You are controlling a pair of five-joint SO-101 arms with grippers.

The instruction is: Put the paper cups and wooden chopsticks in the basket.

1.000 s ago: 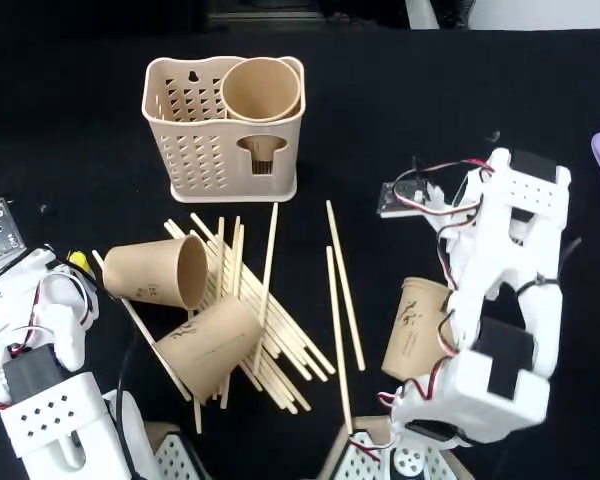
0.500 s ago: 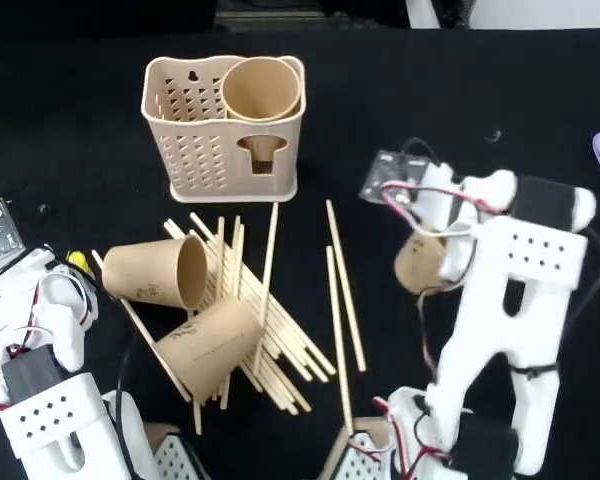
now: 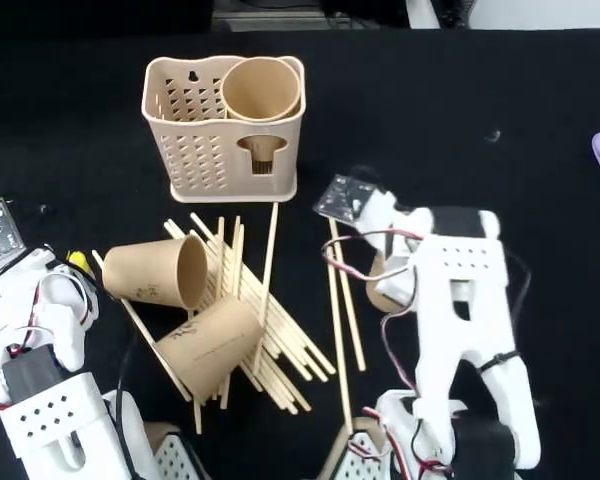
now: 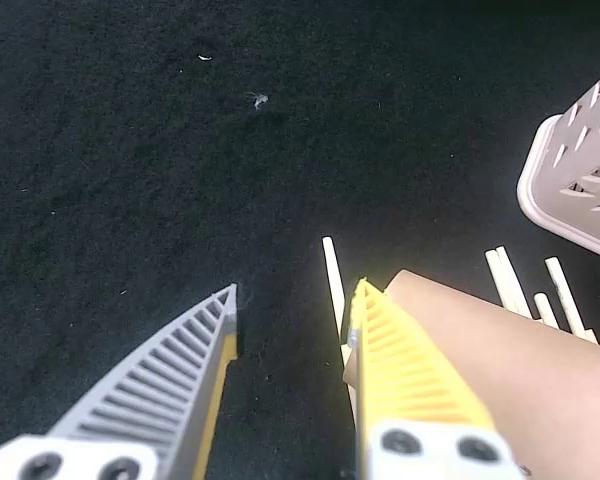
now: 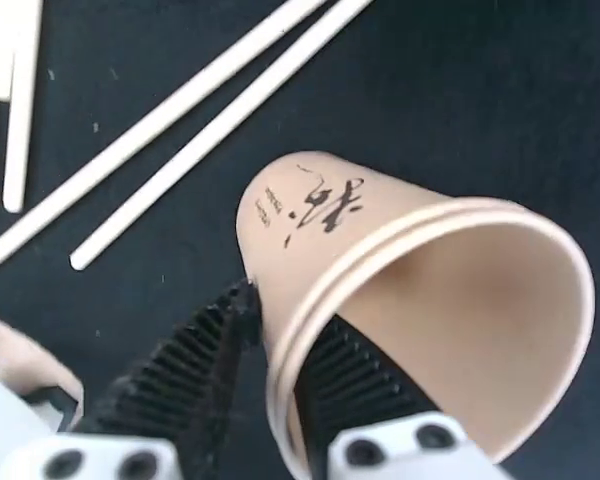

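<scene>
We think the job right now is to carry the paper cup point(image 5: 380, 270) that the right jaws hold over to the basket point(image 3: 195, 150). The right jaws are pinched shut on the cup's rim, one black jaw inside the mouth and one outside, and the cup hangs tilted on its side in that grip. From above, the right arm point(image 3: 460, 290) holds it over the table point(image 3: 430, 120), just beside two loose chopsticks point(image 3: 342, 290), and the basket is well apart from it, farther back. To do this well, we would first lift the cup higher than the basket's wall, so it cannot bump the wall and push the basket away. Then we would turn the wrist until the cup's bottom points down. One cup in the basket point(image 3: 262, 88) stands on one side, so we could drop ours right into it, or into the side next to it, which looks free. We would open the jaws only when the cup is low inside, because a thin rim grip can slip and a light cup can bounce out. The left jaws are partly open, low over the table, and hold nothing. A chopstick end point(image 4: 332, 275) lies beyond their tips. The yellow jaw is right next to a lying cup point(image 4: 500, 350), and we cannot tell if it touches it. That cup and one more lie on the pile of chopsticks point(image 3: 270, 320), near the front of the table, and they are not in the basket yet
</scene>
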